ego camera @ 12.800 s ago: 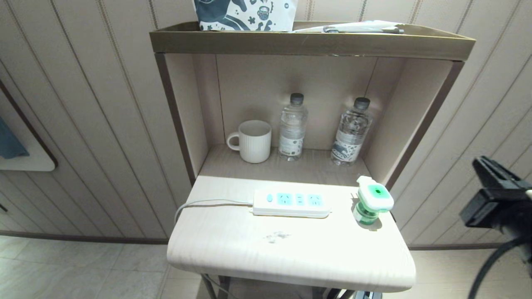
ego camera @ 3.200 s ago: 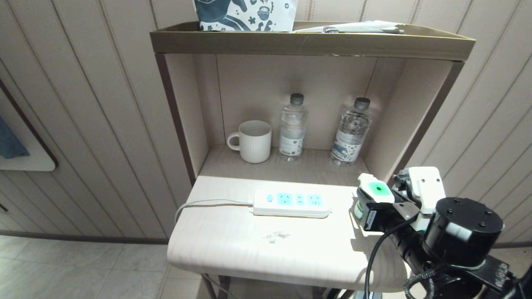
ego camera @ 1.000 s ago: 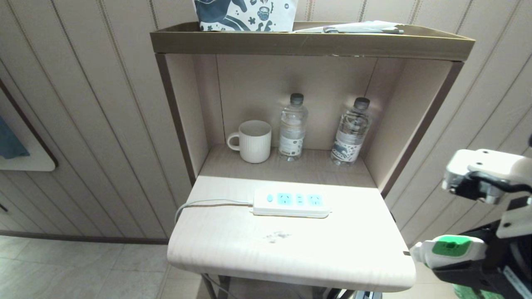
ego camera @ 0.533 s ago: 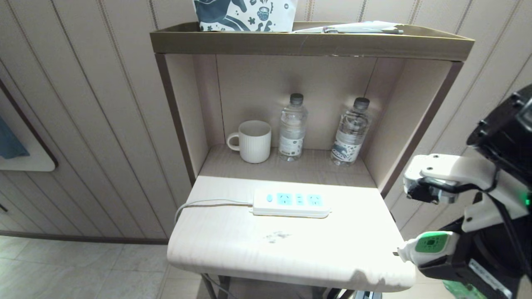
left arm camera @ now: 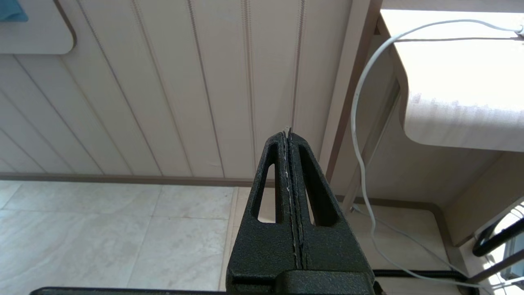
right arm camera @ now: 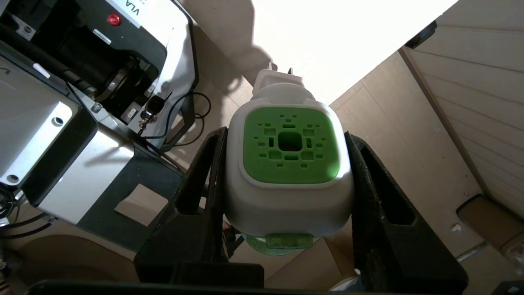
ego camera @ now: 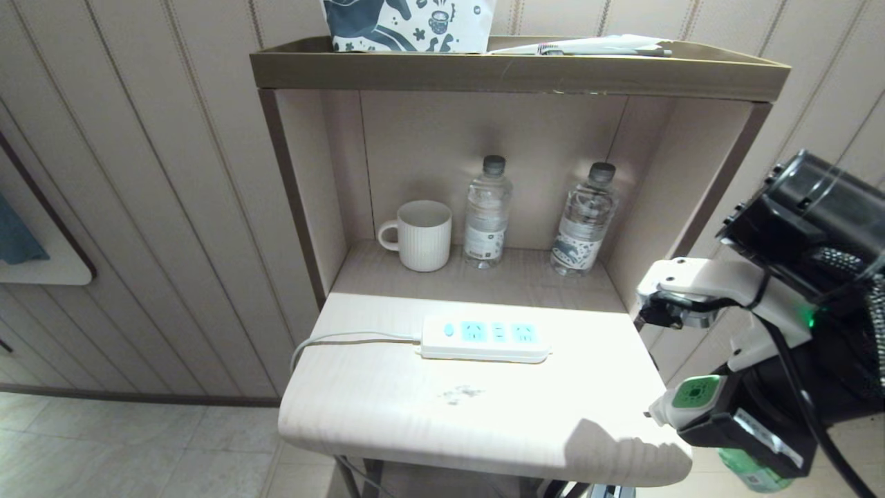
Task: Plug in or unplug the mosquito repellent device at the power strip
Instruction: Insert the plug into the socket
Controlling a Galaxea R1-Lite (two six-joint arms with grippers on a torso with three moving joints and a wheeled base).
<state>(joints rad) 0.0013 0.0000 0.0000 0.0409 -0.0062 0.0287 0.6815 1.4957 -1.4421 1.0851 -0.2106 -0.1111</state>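
Observation:
The white power strip (ego camera: 485,338) with light-blue socket faces lies across the middle of the pale table (ego camera: 415,415), all its sockets bare. My right gripper (ego camera: 698,415) is shut on the mosquito repellent device (ego camera: 691,399), holding it in the air just off the table's right front corner. The device's white body with green vented top (right arm camera: 290,139) sits squeezed between both black fingers (right arm camera: 204,172), prongs pointing toward the table. Its green bottle (ego camera: 753,474) hangs below. My left gripper (left arm camera: 288,133) is shut and empty, parked low beside the table's left side.
A white mug (ego camera: 420,234) and two clear water bottles (ego camera: 487,211) (ego camera: 584,220) stand in the shelf recess behind the strip. The strip's pale cord (ego camera: 332,340) runs off the left edge. A patterned box (ego camera: 408,24) sits on the top shelf.
My right arm has picked the device up from the table's right side and carried it just off the right front corner. Its shadow now falls on the table's front edge. The strip has not moved.

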